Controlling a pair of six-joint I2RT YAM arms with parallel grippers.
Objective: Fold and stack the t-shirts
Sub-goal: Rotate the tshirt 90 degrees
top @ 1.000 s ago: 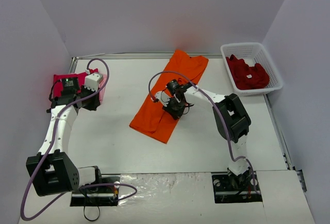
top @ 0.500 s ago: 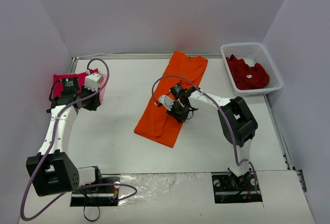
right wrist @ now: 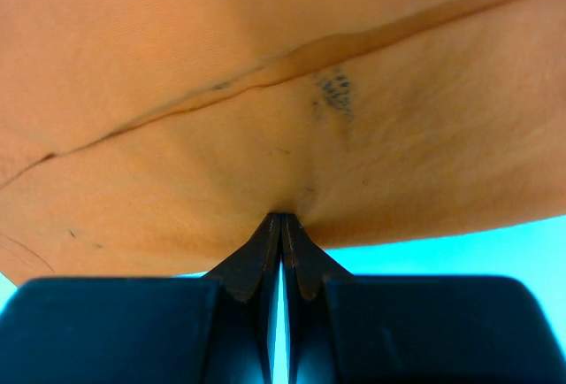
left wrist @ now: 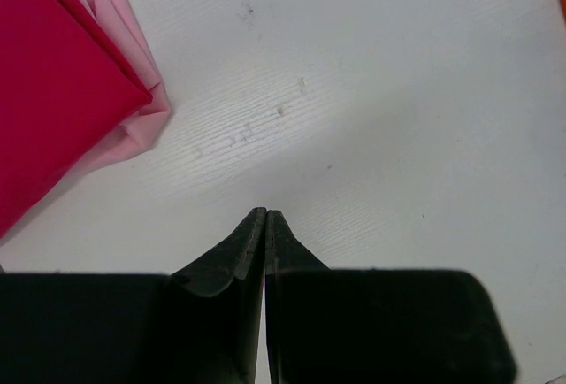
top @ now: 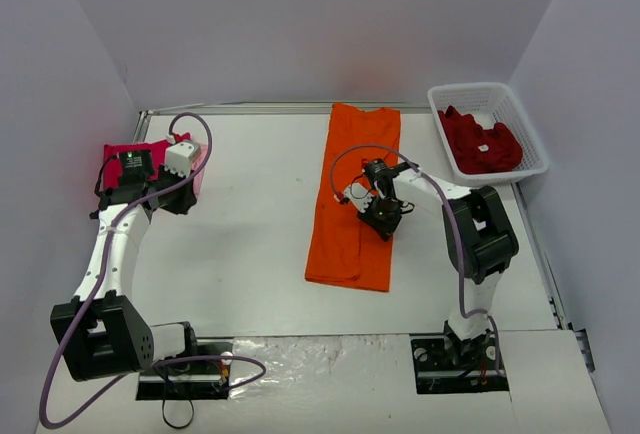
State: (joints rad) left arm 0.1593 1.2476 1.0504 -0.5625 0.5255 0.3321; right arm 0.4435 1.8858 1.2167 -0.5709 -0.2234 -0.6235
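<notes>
Two pincers clenched: right pincer (right wrist: 280,218) nips the long, bright orange soft cloth t-shirt (top: 345,244) by its right edge, seemingly one fold, on the white counter (top: 250,254); left pincer (left wrist: 265,213) grips nothing. Limp, light fabric, best pinched at hem corners.

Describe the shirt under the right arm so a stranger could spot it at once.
On the white table, look left of the lattice basket. A long folded strip lies there, pinched by the right gripper: the orange t-shirt, the only orange cloth here.

White arms (top: 112,249), black joints (top: 100,336) (purple cables (top: 195,122) looping).
</notes>
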